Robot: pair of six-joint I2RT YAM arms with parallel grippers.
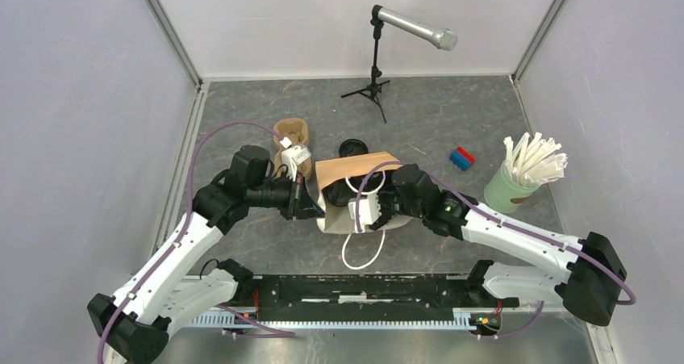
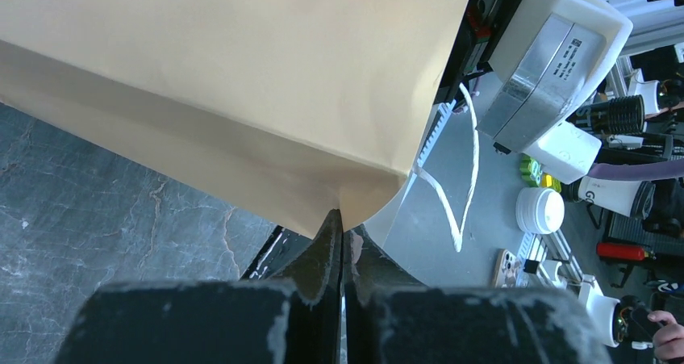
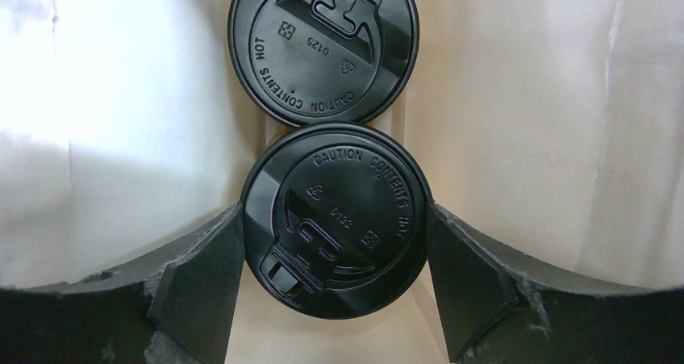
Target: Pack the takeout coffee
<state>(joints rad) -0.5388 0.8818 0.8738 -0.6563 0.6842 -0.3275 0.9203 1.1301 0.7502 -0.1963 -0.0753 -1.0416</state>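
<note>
A brown paper bag (image 1: 355,170) stands open at the table's middle. My left gripper (image 1: 316,207) is shut on its left rim; the left wrist view shows the fingers (image 2: 342,219) pinching the bag's edge (image 2: 242,73). My right gripper (image 1: 379,201) reaches down into the bag. In the right wrist view my right gripper (image 3: 335,247) has a finger against each side of a coffee cup's black lid (image 3: 335,219). A second cup's lid (image 3: 323,45) sits right beyond it, touching it. A third black lid (image 1: 352,148) shows behind the bag.
The brown cardboard carrier (image 1: 292,134) lies left of the bag, behind my left wrist. A pale green cup of straws (image 1: 516,178) stands at the right, with a blue and red block (image 1: 461,158) near it. A microphone stand (image 1: 375,73) is at the back. The bag's white handle (image 1: 363,251) loops forward.
</note>
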